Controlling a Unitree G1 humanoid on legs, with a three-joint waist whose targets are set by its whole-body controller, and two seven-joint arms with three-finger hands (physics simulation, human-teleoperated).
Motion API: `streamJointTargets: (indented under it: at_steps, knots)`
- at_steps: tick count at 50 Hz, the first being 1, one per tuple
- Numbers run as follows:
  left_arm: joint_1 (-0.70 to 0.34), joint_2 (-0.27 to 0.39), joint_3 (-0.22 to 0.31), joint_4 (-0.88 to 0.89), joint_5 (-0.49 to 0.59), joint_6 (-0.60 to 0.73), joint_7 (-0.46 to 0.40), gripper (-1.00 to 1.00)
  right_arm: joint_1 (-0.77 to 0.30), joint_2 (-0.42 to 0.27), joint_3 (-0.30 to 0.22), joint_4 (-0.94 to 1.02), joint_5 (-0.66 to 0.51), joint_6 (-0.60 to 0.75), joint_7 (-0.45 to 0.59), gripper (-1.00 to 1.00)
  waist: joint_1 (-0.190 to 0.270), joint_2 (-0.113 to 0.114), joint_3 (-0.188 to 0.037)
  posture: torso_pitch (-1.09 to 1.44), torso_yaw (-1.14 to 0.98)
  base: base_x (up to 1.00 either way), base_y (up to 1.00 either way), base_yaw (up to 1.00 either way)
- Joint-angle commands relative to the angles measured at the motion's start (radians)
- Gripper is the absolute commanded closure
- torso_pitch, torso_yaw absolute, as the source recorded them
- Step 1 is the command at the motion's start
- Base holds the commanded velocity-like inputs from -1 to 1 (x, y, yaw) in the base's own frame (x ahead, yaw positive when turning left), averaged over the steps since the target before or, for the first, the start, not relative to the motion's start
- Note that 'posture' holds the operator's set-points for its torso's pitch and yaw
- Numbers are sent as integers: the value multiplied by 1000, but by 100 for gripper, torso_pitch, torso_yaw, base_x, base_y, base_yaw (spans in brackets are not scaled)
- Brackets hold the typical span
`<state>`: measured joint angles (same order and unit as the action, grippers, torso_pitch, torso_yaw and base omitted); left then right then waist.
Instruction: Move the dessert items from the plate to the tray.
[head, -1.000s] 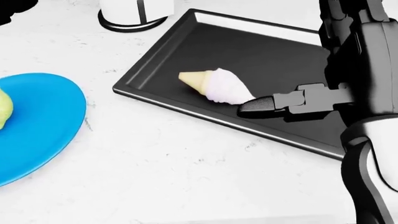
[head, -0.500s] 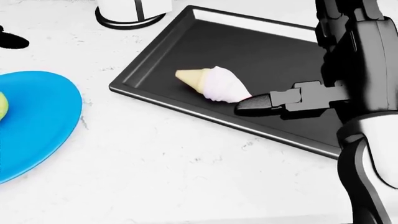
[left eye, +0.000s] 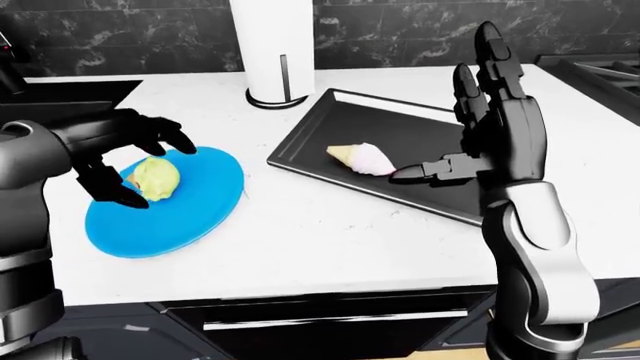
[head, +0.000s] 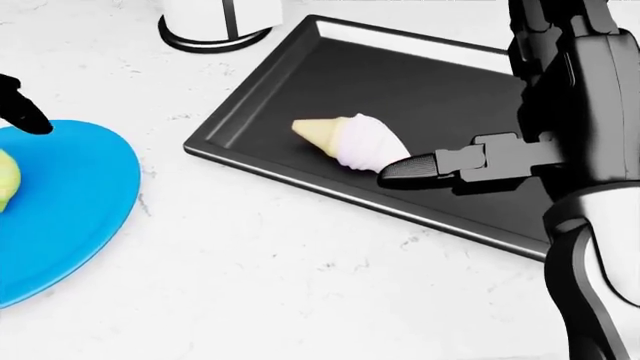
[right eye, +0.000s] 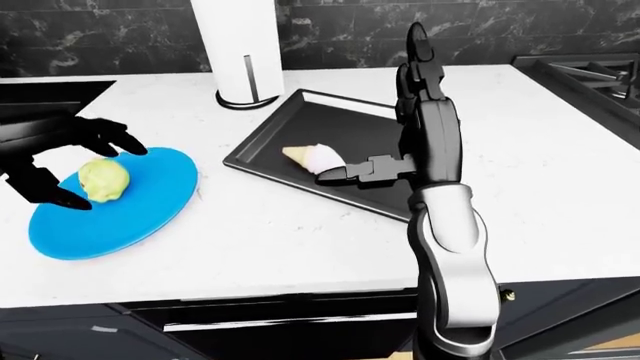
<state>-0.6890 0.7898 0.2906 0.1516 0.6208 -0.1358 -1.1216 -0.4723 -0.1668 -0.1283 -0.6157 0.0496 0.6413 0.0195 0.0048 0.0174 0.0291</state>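
Note:
A blue plate (left eye: 190, 214) lies on the white counter at the left and carries a yellow-green dessert (left eye: 155, 178). My left hand (left eye: 140, 171) is open, its fingers (left eye: 178, 140) arched over the dessert and the thumb below it, not closed on it. A black tray (left eye: 325, 124) lies to the right of the plate. An ice cream cone (head: 355, 139) lies on its side in the tray. My right hand (left eye: 455, 120) is open and upright over the tray, its thumb tip right beside the cone's swirl.
A paper towel roll on a stand (left eye: 272, 52) stands just above the tray's left corner. A dark sink (left eye: 70, 91) is at the upper left, a stove (left eye: 600, 67) at the upper right. The counter edge runs along the bottom.
My left hand's fingertip has moved down in the head view onto the plate's upper edge. The cone and my right hand have kept their places; the picture shifted slightly.

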Motion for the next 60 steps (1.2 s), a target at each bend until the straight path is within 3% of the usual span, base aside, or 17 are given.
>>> streamJointTargets:
  at_steps: [1, 16, 23, 31, 33, 37, 46, 49, 54, 60]
  knots:
    - [-30, 22, 23, -27, -5, -6, 17, -23, -26, -7, -6, -28, -1, -27, -2, -100, -1, 6, -24, 0, 0, 0, 0, 0]
    - [-8, 21, 32, -44, -12, -11, -1, 25, -36, -12, -11, -30, 4, -17, -2, -100, 2, 5, -21, 0, 0, 0, 0, 0]
    - [-5, 28, 34, -27, -15, -33, 8, 55, -43, -15, -11, -33, 7, -11, -3, -100, 2, 6, -21, 0, 0, 0, 0, 0]
    - [-33, 29, 22, 3, -7, -57, 43, 74, -42, -24, -23, -52, 16, 4, -2, -100, 1, 6, -23, 0, 0, 0, 0, 0]
    - [-51, 30, 15, 7, -4, -57, 43, 100, -38, -27, -26, -61, 19, 9, -3, -100, 2, 5, -23, 0, 0, 0, 0, 0]
    - [-87, 36, 5, 19, -7, -62, 32, 100, -29, -29, -31, -69, 23, 8, -5, -100, 3, 2, -22, 0, 0, 0, 0, 0]
    - [-274, 38, -62, 161, 31, -121, 61, 100, -17, -29, -31, -84, 26, 11, -9, -100, 4, -3, -22, 0, 0, 0, 0, 0]
    - [-405, -8, -115, 211, 71, -111, 44, 100, -13, -30, -33, -96, 27, 19, -9, -100, 6, -7, -22, 0, 0, 0, 0, 0]
    - [-596, -82, -167, 388, 153, -143, 106, 100, -6, -31, -36, -114, 29, 29, -9, -100, 9, -18, -20, 0, 0, 0, 0, 0]
    - [-822, -201, -227, 718, 215, -240, 287, 100, 7, -32, -43, -151, 31, 55, -12, -100, 7, -25, -23, 0, 0, 0, 0, 0]
